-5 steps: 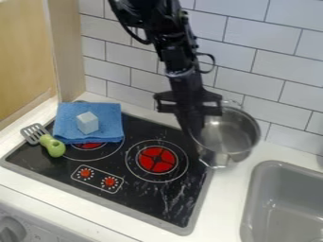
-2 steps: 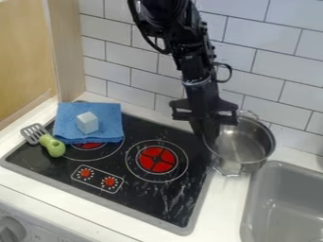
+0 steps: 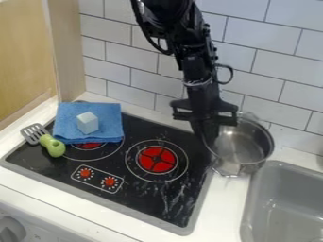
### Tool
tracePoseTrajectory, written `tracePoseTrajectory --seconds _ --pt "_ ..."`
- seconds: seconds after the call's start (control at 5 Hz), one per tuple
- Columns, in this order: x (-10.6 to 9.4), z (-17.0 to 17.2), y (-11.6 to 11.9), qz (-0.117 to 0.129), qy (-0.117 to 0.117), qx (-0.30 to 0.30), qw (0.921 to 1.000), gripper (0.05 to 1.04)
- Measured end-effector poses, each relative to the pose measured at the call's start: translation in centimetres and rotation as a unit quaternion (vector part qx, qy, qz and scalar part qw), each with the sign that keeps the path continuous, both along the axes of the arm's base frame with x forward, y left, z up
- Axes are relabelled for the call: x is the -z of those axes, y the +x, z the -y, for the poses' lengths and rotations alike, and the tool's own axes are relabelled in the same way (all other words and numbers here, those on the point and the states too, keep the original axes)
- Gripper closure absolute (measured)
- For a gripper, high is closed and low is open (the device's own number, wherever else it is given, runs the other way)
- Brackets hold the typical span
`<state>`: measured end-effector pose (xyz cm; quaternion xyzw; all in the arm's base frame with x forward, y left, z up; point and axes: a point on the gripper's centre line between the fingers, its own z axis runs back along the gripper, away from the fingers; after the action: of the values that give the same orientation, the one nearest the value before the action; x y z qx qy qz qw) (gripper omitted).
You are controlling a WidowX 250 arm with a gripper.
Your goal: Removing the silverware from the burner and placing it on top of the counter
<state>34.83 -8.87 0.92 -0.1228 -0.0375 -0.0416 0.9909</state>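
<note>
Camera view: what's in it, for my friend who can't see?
A robot's black claw is at the rim of a metal pot by the right edge of a black stove. On the left, a white cube sits on a blue cloth beside a green-handled spatula.

The gripper (image 3: 210, 141) obscures part of the steel pot's (image 3: 245, 144) rim. Above the gripper, the arm (image 3: 195, 66) is cut off. To its left, the blue cloth (image 3: 111, 118) covers part of a burner (image 3: 88, 145). At lower right, the sink (image 3: 277, 166) is cropped.
</note>
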Motion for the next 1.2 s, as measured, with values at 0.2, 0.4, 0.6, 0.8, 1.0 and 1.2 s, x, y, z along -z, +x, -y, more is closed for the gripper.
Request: tracePoseTrajectory --seconds 0.2,0.4,0.6,0.8,1.0,1.2 --pt "0.32 0.12 -0.10 -0.007 -0.003 0.002 1.0000 1.020" --pt "0.31 0.24 0.54 -0.008 -0.004 0.005 0.9999 0.995" --pt "0.37 0.25 0.38 -0.017 -0.004 0.000 0.9999 0.824" --pt "0.05 0.33 0.74 -0.010 -0.005 0.004 0.9999 0.554" --pt "0.10 0.37 0.66 -0.012 -0.006 0.005 0.9999 0.242" --pt "0.02 0.46 0.68 -0.010 -0.009 0.010 0.9999 0.060"
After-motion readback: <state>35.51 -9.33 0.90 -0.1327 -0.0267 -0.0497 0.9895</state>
